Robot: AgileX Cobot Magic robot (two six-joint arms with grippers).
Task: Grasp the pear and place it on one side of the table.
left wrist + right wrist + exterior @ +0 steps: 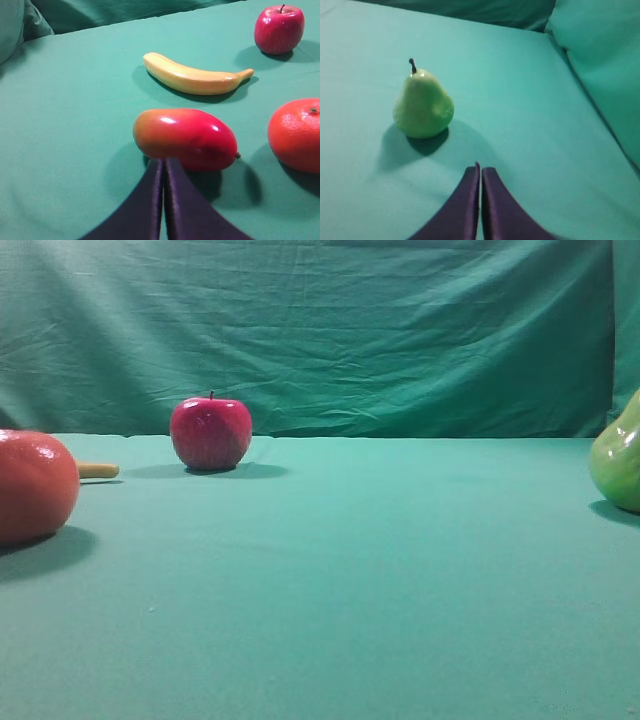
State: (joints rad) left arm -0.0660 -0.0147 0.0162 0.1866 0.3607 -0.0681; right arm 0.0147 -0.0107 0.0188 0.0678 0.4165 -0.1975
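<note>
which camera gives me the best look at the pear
The right wrist view: the pear stands whole and upright on the table, stem and shadow visible, ahead of the shut right gripper. The exterior high view catches only its left part at the right edge. The left wrist view misses it.

Left pincer (163,165) and right pincer (480,172) closed, empty
</note>
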